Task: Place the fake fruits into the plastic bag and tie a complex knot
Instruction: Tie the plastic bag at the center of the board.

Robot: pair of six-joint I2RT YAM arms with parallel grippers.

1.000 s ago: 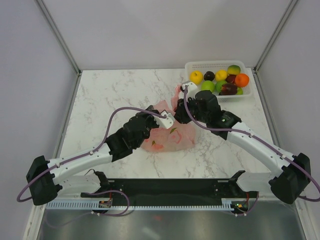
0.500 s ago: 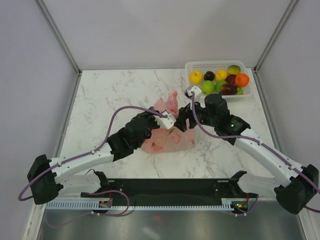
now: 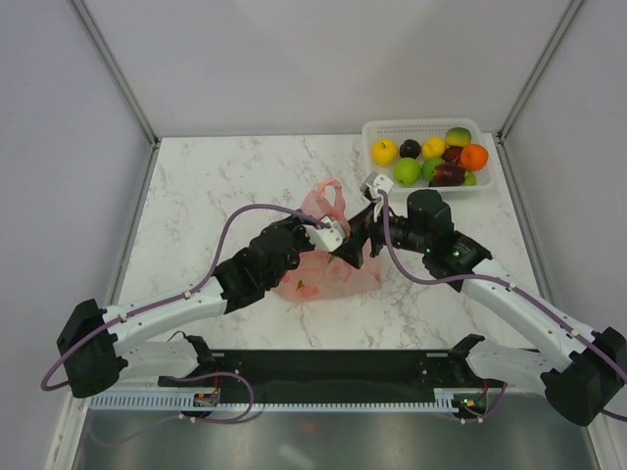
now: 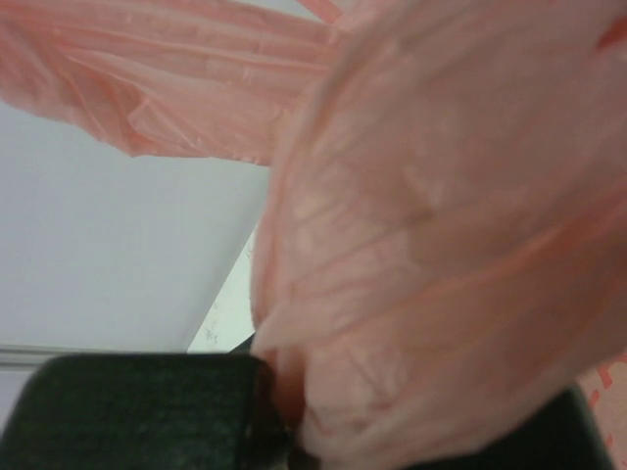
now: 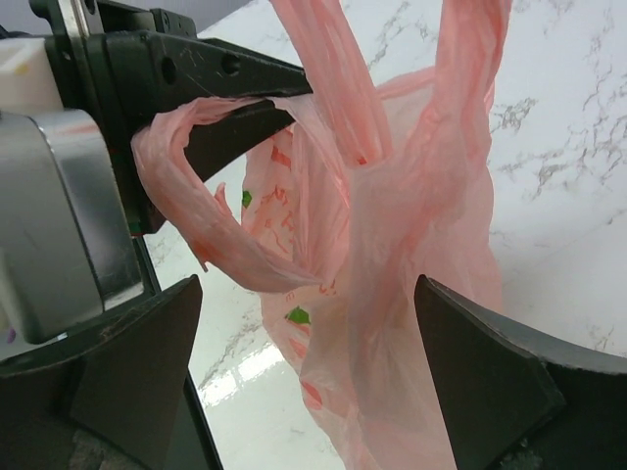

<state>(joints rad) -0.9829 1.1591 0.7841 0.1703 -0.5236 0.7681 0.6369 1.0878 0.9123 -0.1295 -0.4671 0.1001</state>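
Note:
The pink plastic bag [image 3: 323,262] sits mid-table, one handle loop [image 3: 332,196] standing up. My left gripper [image 3: 336,235] is shut on the bag's other handle; pink plastic [image 4: 441,245] fills the left wrist view, pinched beside the dark finger [image 4: 137,411]. My right gripper [image 5: 309,377] stands wide open just right of the bag [image 5: 411,245], its fingers on either side of the hanging plastic without pinching it. The fake fruits lie in the white basket [image 3: 416,125]: yellow [image 3: 384,151], green [image 3: 407,169], orange [image 3: 473,157], dark purple [image 3: 409,148]. No knot is in view.
The basket sits at the table's far right corner, by the enclosure post. Both arms meet over the bag, the left gripper's black body [image 5: 196,78] close in front of the right wrist camera. Marble tabletop [image 3: 216,186] lies around the bag.
My right gripper has opened and let go of the bag's handle, then drawn back beside the bag. The freed handle loop now stands up. The left gripper has kept its hold.

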